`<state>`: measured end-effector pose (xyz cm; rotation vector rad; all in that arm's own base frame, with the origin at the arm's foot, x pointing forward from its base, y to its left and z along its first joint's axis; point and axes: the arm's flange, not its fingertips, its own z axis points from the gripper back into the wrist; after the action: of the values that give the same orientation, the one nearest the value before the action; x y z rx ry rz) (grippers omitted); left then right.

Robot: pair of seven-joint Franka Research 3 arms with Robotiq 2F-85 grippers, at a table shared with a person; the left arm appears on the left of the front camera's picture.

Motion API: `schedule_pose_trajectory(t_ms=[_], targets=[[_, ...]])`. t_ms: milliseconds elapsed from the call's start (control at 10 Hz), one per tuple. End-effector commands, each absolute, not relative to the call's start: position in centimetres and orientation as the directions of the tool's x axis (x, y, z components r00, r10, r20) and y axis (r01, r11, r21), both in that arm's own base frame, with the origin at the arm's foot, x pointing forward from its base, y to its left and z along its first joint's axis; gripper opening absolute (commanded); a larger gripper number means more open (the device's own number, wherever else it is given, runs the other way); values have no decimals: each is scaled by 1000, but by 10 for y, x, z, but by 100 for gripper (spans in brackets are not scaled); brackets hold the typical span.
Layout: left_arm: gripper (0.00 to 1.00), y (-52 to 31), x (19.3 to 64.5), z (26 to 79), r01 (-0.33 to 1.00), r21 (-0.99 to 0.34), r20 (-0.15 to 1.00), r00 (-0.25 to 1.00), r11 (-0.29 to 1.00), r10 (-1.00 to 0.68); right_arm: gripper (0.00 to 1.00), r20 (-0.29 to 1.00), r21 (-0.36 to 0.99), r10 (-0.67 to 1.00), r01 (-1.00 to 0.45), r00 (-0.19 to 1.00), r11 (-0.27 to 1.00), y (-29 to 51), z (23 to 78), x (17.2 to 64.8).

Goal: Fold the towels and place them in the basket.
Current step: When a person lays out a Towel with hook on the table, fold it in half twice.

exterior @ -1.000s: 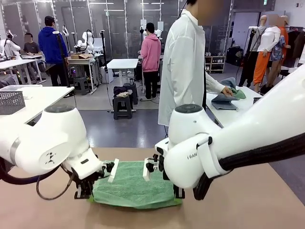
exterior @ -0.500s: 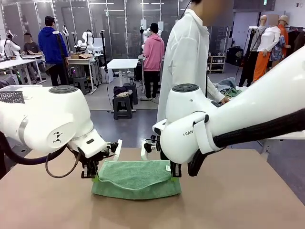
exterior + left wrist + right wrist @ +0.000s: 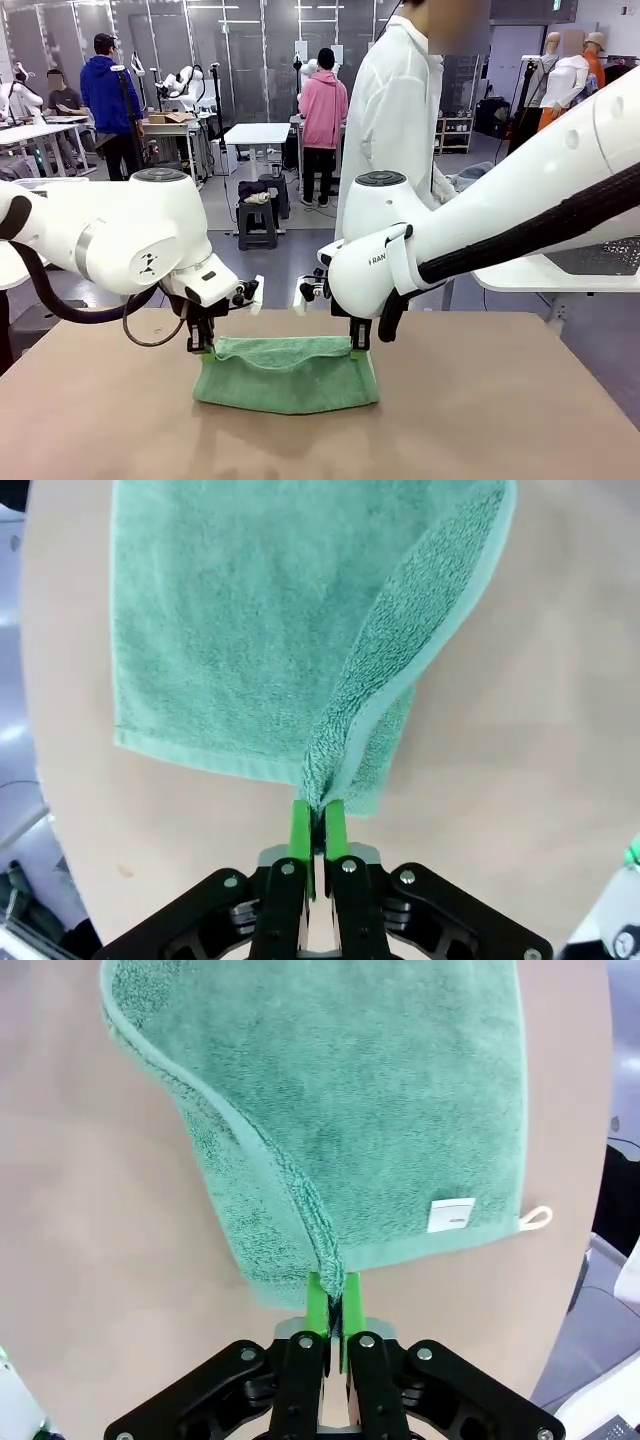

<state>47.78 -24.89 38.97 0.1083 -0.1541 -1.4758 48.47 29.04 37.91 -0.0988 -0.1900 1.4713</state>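
A mint green towel (image 3: pixel 285 375) lies on the tan table (image 3: pixel 480 420), with its near edge lifted and arched over the rest. My left gripper (image 3: pixel 203 345) is shut on the towel's left corner, and the left wrist view shows its green pads (image 3: pixel 300 825) pinching the towel (image 3: pixel 240 630). My right gripper (image 3: pixel 357 345) is shut on the right corner. In the right wrist view its pads (image 3: pixel 317 1305) clamp the towel (image 3: pixel 380 1090) next to a white tag (image 3: pixel 451 1214). A dark mesh basket (image 3: pixel 605 255) shows partly on a white side table at the right, behind my right arm.
A person in a white coat (image 3: pixel 390 130) stands at the far side of the table, next to the white side table (image 3: pixel 540 282). Bare tabletop lies all around the towel. Other people and tables are far off in the room.
Both grippers have risen and moved toward the far side, carrying the towel's near edge up and over. The towel's footprint has grown shorter. The person has shifted at the side table.
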Motion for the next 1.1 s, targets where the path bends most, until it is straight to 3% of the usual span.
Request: schedule_pose_trajectory(t_ms=[0,600,1000], targets=[[7,-255,499,389,981,154,-3,116,114,-993,6,39,-201,996,-975,85,91,295,379,501],[7,-275,565,388,972,179,-6,153,150,-988,6,31,-215,998,-975,58,64,288,378,567],[7,-274,590,374,961,158,-43,234,225,-971,6,32,-176,997,-981,76,80,281,352,586]])
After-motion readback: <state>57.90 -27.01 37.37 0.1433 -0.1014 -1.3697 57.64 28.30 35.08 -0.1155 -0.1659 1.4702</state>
